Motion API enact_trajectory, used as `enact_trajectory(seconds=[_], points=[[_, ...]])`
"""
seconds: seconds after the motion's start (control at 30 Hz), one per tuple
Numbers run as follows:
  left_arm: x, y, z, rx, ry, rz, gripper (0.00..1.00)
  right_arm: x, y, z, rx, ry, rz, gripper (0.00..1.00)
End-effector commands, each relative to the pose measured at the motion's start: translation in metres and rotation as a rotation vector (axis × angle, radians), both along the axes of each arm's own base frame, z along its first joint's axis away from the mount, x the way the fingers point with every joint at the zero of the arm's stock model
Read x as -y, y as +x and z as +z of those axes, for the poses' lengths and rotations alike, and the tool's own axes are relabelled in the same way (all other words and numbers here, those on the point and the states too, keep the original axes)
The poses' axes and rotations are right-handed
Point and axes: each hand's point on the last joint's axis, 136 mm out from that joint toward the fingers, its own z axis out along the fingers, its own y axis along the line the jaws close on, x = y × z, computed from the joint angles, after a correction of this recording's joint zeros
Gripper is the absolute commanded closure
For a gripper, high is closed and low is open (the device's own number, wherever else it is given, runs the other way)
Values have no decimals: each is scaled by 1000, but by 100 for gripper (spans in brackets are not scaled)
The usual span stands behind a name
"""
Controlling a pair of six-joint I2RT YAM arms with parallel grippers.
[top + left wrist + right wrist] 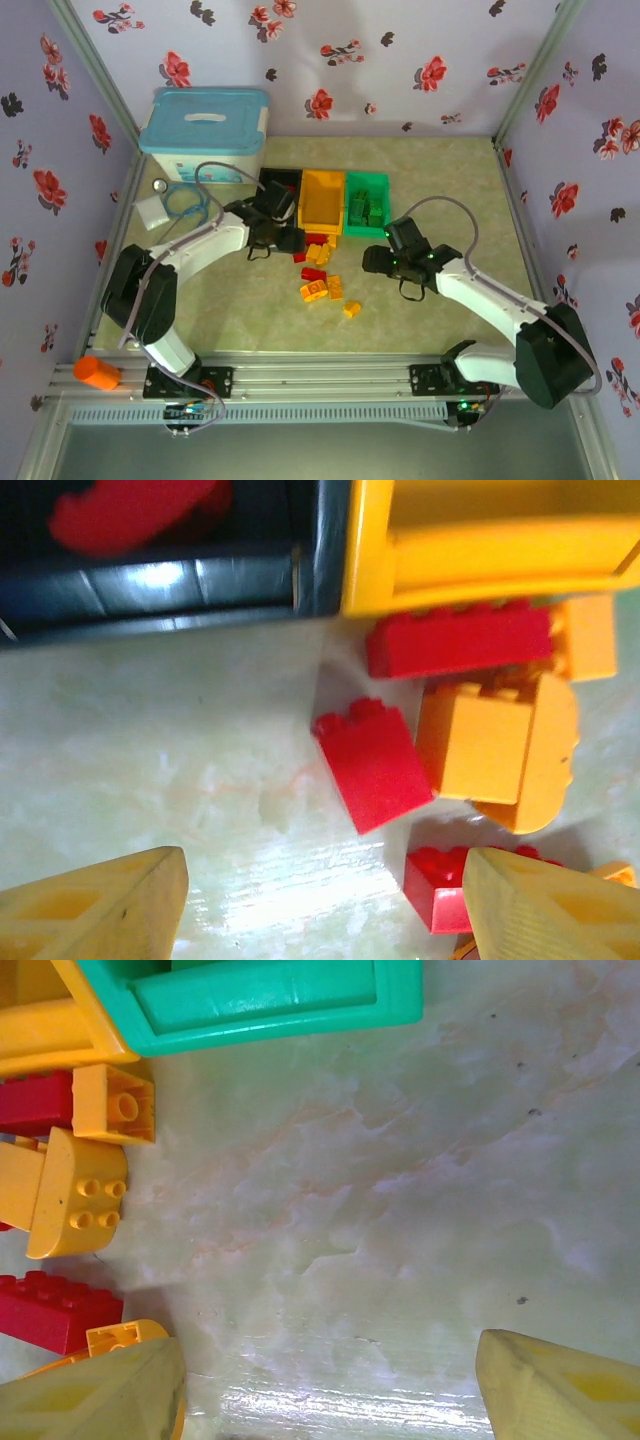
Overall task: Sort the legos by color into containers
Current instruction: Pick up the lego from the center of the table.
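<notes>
a pale marbled worktop (pixel 250 310) is enclosed by floral-papered walls (pixel 400 60). the left tool (pixel 325 910) is seen spread wide and empty over bare worktop before the black bin (pixel 150 585), in which a red brick (pixel 125 515) lies. the right tool (pixel 325 1400) is likewise parted, nothing gripped, near the green bin (pixel 260 1000). loose red and yellow legos (pixel 320 268) are heaped before the orange-yellow bin (pixel 322 200)

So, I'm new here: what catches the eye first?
A black bin, an orange-yellow bin and a green bin stand in a row toward the back. Red and yellow legos lie loose just in front. A white box with a light-blue lid sits back left.
</notes>
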Motion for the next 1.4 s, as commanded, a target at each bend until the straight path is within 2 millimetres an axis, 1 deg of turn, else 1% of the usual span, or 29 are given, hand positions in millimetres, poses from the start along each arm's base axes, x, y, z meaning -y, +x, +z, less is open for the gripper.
enact_trajectory(seconds=[0.0, 0.27, 0.4, 0.83, 0.97, 1.07, 1.23, 1.37], points=[[4, 3, -10, -11, -48, 75, 26, -6, -1, -3, -9, 14, -2, 23], [20, 13, -25, -46, -85, 95, 27, -2, -3, 0, 2, -1, -7, 23], [25, 16, -33, -61, -84, 105, 27, 1, -5, -2, -2, -14, -7, 23], [28, 25, -50, -78, -49, 113, 30, 2, -6, -4, -2, -18, -4, 23], [23, 21, -62, -101, -14, 115, 36, 2, -6, -4, -1, -22, -5, 23], [15, 17, -65, -93, 2, 126, 41, 3, -6, -4, 0, -22, -5, 23], [4, 12, -65, -77, 36, 132, 58, 2, -6, -8, -8, -17, -6, 23], [-2, 9, -61, -68, 56, 124, 65, 1, -6, -8, -10, -13, -6, 23]])
